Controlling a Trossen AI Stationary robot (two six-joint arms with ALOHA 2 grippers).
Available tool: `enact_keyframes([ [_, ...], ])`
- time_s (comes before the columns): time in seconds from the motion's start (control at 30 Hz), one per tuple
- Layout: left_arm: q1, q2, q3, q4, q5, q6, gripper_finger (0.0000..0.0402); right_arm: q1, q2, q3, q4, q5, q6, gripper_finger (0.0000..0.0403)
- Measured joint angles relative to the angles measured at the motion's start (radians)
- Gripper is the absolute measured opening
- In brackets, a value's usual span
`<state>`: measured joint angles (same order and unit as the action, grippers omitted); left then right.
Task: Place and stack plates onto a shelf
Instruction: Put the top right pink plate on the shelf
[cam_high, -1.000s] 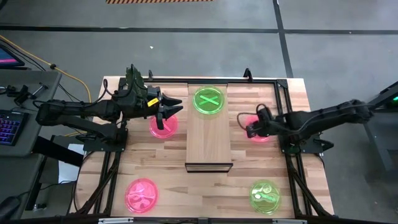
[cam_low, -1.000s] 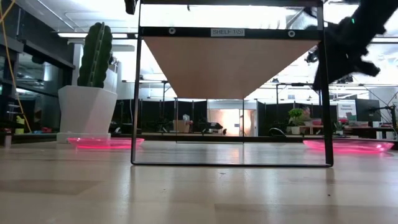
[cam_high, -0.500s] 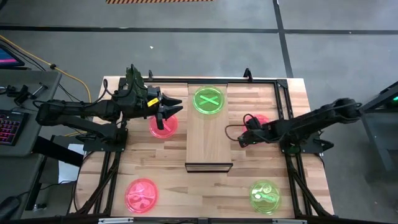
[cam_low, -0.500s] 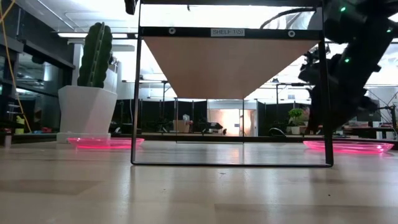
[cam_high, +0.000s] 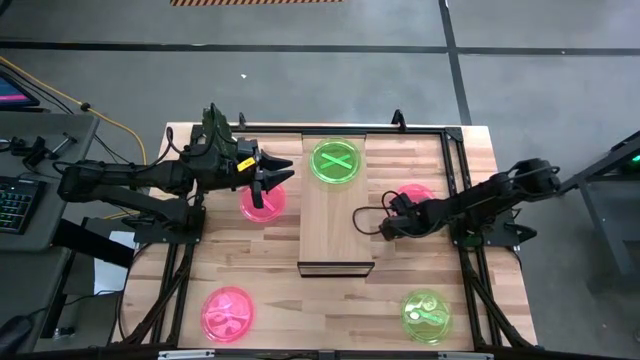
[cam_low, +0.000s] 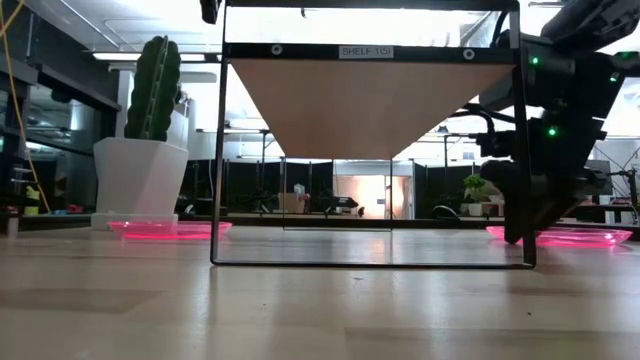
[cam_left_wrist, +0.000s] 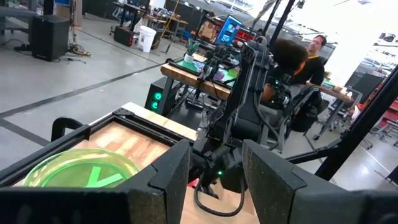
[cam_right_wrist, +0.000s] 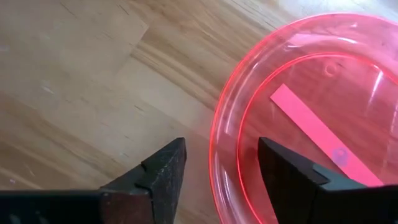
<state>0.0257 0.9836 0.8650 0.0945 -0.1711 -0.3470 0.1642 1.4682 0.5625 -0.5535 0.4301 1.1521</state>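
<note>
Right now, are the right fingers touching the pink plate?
Cannot tell. In the right wrist view the open fingers straddle the plate rim; no contact or gap shows.

**Lighting and picture quality**

From above we record even, bright light with soft shadows. At table height, ceiling lights glare white behind the backlit shelf (cam_low: 372, 100), and the near surface (cam_low: 300, 310) blurs. The pink plate (cam_right_wrist: 311, 118) glows; the right wrist's fingers (cam_right_wrist: 163, 174) lie dark and soft.

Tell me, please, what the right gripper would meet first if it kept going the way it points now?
Most likely the rim of the pink plate: the right gripper is open and the plate's near edge lies just ahead between its fingers, though depth is hard to judge.
</note>
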Motion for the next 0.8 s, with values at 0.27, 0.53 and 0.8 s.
enact_keyframes([
  [0.27,0.0,0.0,0.0,-0.001,0.0,0.0,0.014,0.0,0.012,0.001,-0.043,-0.003,0.062,0.0144],
  [0.53,0.0,0.0,0.0,-0.002,0.0,0.001,0.014,-0.008,-0.036,0.018,-0.1,-0.02,0.06,0.0016],
  [0.8,0.0,0.0,0.0,-0.031,0.0,0.001,0.014,-0.03,-0.255,0.06,-0.098,0.028,-0.01,0.0001],
])
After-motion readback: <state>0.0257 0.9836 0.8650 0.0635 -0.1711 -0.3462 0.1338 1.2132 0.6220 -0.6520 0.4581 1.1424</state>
